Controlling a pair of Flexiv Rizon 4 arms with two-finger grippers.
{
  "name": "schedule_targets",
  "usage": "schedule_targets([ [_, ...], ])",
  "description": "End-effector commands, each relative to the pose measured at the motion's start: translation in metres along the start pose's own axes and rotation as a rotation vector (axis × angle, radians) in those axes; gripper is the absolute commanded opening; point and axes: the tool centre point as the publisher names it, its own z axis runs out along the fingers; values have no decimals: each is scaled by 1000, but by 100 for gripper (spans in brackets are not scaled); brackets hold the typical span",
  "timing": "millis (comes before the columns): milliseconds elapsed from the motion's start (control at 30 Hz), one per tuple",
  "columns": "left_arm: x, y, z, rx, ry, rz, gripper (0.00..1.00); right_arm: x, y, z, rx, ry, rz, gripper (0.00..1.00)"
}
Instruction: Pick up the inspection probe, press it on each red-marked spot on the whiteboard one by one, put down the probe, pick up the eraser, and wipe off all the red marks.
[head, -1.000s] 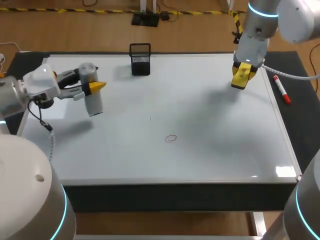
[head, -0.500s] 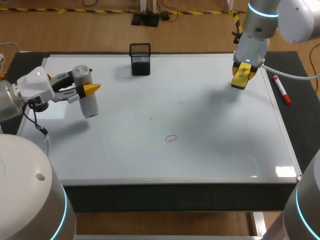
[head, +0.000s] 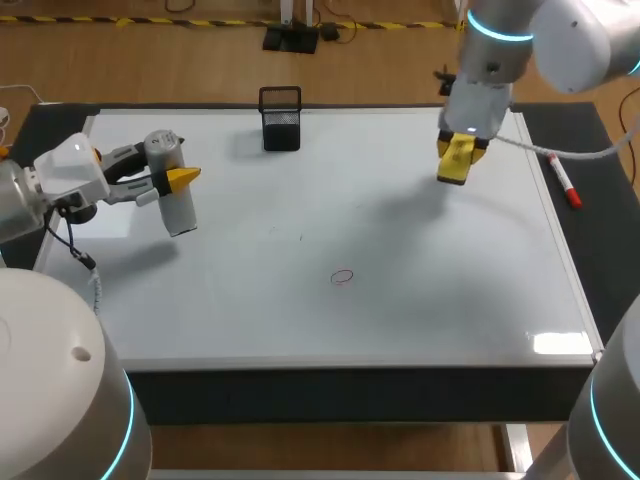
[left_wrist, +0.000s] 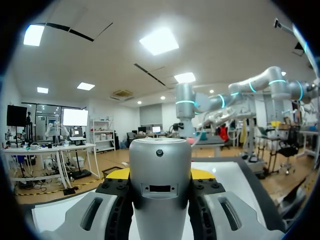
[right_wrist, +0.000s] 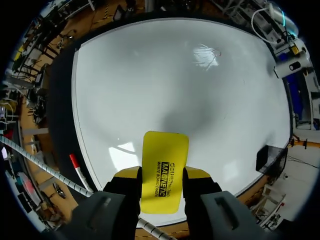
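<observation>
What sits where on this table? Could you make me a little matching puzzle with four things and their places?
Things
1. inspection probe
2. eraser
3. red marker
4. black mesh holder

Places
A. lying on the dark mat beside the whiteboard
B. between the fingers of the left gripper
C. standing on the whiteboard near its far edge
D. between the fingers of the right gripper

Pairs: 1-B, 2-D, 3-A, 4-C
</observation>
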Motion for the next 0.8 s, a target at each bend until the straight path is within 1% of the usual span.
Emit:
schedule_targets([
  [33, 0, -1, 0, 0, -1, 0, 0, -9, 38, -7, 58, -5, -23, 0],
  [233, 0, -1, 0, 0, -1, 0, 0, -33, 80, -9, 74, -21, -76, 0],
  [500, 0, -1, 0, 0, -1, 0, 0, -66, 124, -10, 92, -12, -150, 0],
  [800, 0, -1, 0, 0, -1, 0, 0, -97, 173, -6, 96, -26, -242, 0],
])
